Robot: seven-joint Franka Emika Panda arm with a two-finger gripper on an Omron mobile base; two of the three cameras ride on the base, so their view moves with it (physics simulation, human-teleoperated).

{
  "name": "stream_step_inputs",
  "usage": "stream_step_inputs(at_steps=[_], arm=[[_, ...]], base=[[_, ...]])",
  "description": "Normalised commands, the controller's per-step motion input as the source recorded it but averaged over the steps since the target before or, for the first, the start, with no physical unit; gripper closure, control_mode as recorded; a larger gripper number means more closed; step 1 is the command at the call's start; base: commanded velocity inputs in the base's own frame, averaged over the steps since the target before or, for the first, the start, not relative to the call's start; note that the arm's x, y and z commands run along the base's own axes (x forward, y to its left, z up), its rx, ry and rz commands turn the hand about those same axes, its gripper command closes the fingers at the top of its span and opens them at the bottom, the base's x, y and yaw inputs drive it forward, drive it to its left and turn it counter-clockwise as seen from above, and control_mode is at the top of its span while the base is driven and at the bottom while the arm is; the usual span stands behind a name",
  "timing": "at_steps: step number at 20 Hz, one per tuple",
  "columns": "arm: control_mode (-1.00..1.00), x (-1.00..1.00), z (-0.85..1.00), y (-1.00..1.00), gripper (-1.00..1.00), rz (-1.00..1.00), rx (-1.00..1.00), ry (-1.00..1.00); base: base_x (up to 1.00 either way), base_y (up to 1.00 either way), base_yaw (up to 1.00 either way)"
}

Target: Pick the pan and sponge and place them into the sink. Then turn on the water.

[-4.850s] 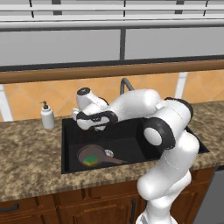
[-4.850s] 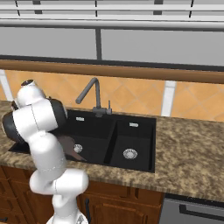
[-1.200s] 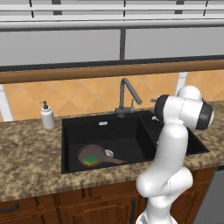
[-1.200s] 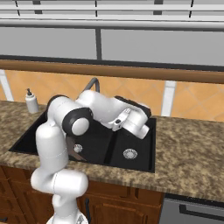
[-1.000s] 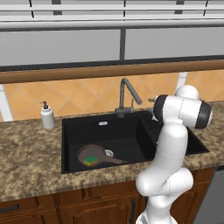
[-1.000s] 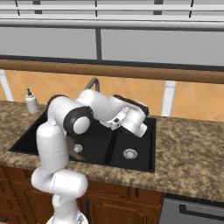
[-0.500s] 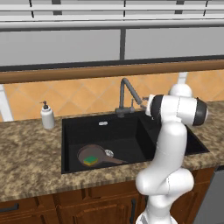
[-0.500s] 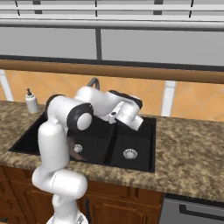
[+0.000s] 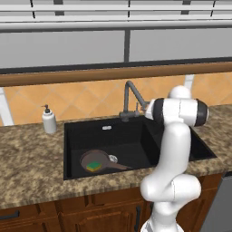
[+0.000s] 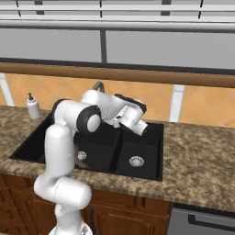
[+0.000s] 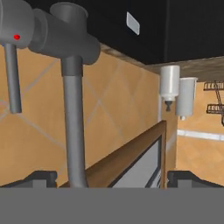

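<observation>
Already the round dark brown frying pan (image 9: pixel 95 161) lay on the floor of the large left basin of the black rectangular double-basin sink (image 9: pixel 68 140), its long thin handle pointing toward the divider. The small green and yellow sponge (image 9: pixel 94 166) rested inside the pan, and a round silver drain (image 9: pixel 113 158) showed just beside the pan's rim. The two-finger gripper (image 11: pixel 112 177) was spread wide and held nothing; its dark finger tips (image 11: pixel 41 177) stood well apart at the bottom of the hand view, with the dark grey gooseneck faucet (image 9: pixel 131 97) close in front and its base and thin lever looming large. From the right base view the white hand (image 10: pixel 131 118) hung over the back of the sink near the faucet. A white soap dispenser bottle (image 9: pixel 48 121) stood on the speckled brown stone counter (image 9: pixel 27 158), left of the sink.
</observation>
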Motion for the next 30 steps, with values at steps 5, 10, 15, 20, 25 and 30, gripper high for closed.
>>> stream_step_inputs(at_steps=[5, 10, 15, 20, 25, 30], arm=[[-1.0, 0.39, -0.11, 0.0, -1.0, -0.05, 0.0, 0.0], [-1.0, 0.39, -0.19, 0.0, -1.0, -0.06, 0.0, 0.0], [-1.0, 0.34, -0.19, 0.0, -1.0, -0.06, -0.02, 0.0], [-1.0, 0.29, -0.1, 0.0, -1.0, -0.05, -0.02, 0.0], [-1.0, 0.25, -0.12, 0.0, -1.0, -0.06, -0.03, 0.0], [-1.0, 0.19, -0.13, 0.02, -1.0, -0.05, -0.04, 0.0]], base=[[0.0, 0.0, 0.0], [0.0, 0.0, 0.0], [0.0, 0.0, 0.0], [0.0, 0.0, 0.0], [0.0, 0.0, 0.0], [0.0, 0.0, 0.0]])
